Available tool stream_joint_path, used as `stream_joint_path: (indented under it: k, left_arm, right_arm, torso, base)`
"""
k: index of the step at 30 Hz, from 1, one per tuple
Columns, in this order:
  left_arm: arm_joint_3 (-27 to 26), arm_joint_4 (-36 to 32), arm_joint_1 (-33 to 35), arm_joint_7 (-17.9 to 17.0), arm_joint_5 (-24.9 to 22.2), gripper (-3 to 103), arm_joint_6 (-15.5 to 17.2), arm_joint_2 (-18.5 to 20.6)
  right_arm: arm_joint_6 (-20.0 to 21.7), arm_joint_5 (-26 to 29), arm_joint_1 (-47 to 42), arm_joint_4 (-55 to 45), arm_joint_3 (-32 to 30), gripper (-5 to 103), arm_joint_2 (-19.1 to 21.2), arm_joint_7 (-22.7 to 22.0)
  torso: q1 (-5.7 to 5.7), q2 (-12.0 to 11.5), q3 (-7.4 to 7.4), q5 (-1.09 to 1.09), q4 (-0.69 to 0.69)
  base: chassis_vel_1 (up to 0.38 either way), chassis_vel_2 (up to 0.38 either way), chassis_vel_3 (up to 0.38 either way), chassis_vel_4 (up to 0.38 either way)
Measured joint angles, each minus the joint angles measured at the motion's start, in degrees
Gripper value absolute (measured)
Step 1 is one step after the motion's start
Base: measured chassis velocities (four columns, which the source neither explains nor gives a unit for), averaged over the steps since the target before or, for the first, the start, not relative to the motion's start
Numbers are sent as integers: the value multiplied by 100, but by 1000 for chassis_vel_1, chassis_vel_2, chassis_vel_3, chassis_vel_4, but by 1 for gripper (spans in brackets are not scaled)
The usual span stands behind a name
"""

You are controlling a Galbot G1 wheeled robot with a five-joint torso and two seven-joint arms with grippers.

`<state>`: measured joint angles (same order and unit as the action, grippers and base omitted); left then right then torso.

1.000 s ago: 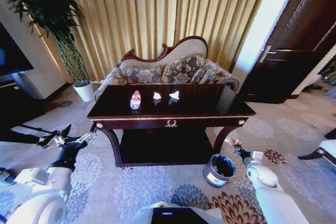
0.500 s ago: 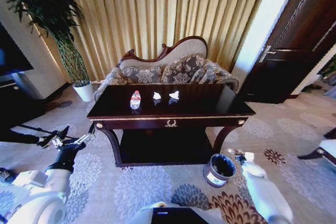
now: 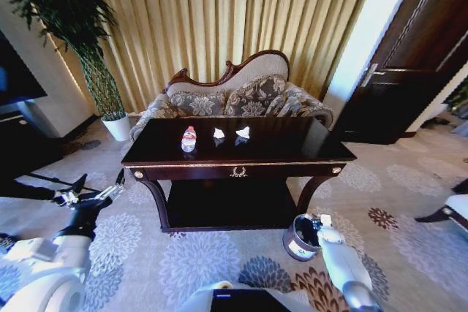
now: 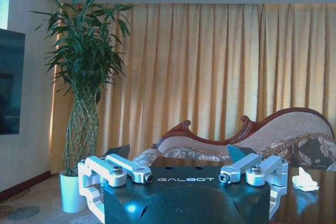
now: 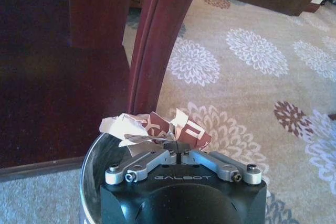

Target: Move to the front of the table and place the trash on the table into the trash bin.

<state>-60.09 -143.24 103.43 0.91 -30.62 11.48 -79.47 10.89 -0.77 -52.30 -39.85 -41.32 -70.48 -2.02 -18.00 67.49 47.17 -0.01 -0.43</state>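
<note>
The dark-brown table (image 3: 307, 153) stands in front of me. On its top lie a small clear bottle (image 3: 189, 139) with a red label and two white paper wads (image 3: 219, 134) (image 3: 243, 132). The round trash bin (image 3: 296, 245) sits on the carpet by the table's right front leg. My right gripper (image 3: 313, 219) (image 5: 177, 149) hangs just above the bin's rim (image 5: 90, 167), shut on a crumpled red-and-white piece of trash (image 5: 157, 126). Low at the left, short of the table's corner, my left gripper (image 3: 97, 186) (image 4: 178, 156) is open and holds nothing. One paper wad (image 4: 304, 180) also lies beyond it.
A patterned sofa (image 3: 234, 96) stands behind the table against gold curtains. A tall plant in a white pot (image 3: 117, 126) is at the back left, a dark door (image 3: 409, 63) at the right. The curved table leg (image 5: 160, 40) rises close behind the bin. Flowered carpet lies open around me.
My right arm has come down with the crumpled trash, from high up to just over the bin's rim. The left gripper has stayed nearly still.
</note>
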Motion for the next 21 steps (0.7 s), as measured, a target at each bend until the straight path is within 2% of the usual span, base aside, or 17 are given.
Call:
stream_joint_path:
  k: [5,6,7,9,11,12,13,15,17,18,20,21]
  left_arm:
    - [27,0,-26,6,0,100,-6,-1]
    - [29,0,-34,6,0,100,-6,0]
    - [30,0,-38,6,0,100,-6,0]
    - [31,0,-41,7,-1,100,-8,-5]
    - [31,0,-41,7,-2,100,-8,-8]
    - [31,0,-41,7,-3,100,-13,-18]
    - [28,0,-41,6,-3,100,-19,-24]
    - [18,0,-38,6,-7,100,-31,-34]
    - [18,0,-38,6,-7,100,-31,-34]
    - [10,0,-34,6,-9,100,-45,-40]
    - [-32,0,-16,7,-28,100,-89,-52]
    - [-32,0,-16,7,-28,100,-89,-52]
  right_arm:
    - [3,-40,-20,70,-52,-2,-106,-130]
    - [3,-41,-25,76,-59,3,-132,-181]
    - [4,-42,-34,77,-64,3,-155,-219]
    - [6,-56,-58,64,-70,14,-185,-251]
    - [7,-72,-65,55,-71,14,-190,-254]
    - [9,-103,-80,40,-74,25,-198,-260]
    - [10,-115,-87,34,-76,25,-204,-265]
    - [14,-121,-92,25,-80,35,-211,-277]
    - [14,-121,-92,25,-80,35,-211,-277]
    - [16,-125,-93,16,-81,41,-211,-285]
    - [39,-126,-93,-40,-81,62,-214,-307]
    - [39,-126,-93,-40,-81,62,-214,-307]
  torso:
    - [0,0,0,0,0]
    - [0,0,0,1,0]
    - [0,0,0,1,0]
    - [0,0,0,1,0]
    - [0,0,0,1,0]
    - [0,0,0,0,0]
    - [0,0,0,0,0]
    - [0,0,0,1,0]
    - [0,0,0,1,0]
    - [0,0,0,0,0]
    - [0,0,0,0,0]
    - [0,0,0,0,0]
  base:
    - [0,0,0,0]
    - [0,0,0,0]
    - [0,0,0,0]
    - [0,0,0,0]
    - [0,0,0,0]
    - [0,0,0,0]
    - [0,0,0,0]
    - [0,0,0,0]
    - [0,0,0,0]
    - [0,0,0,0]
    - [0,0,0,0]
    - [0,0,0,0]
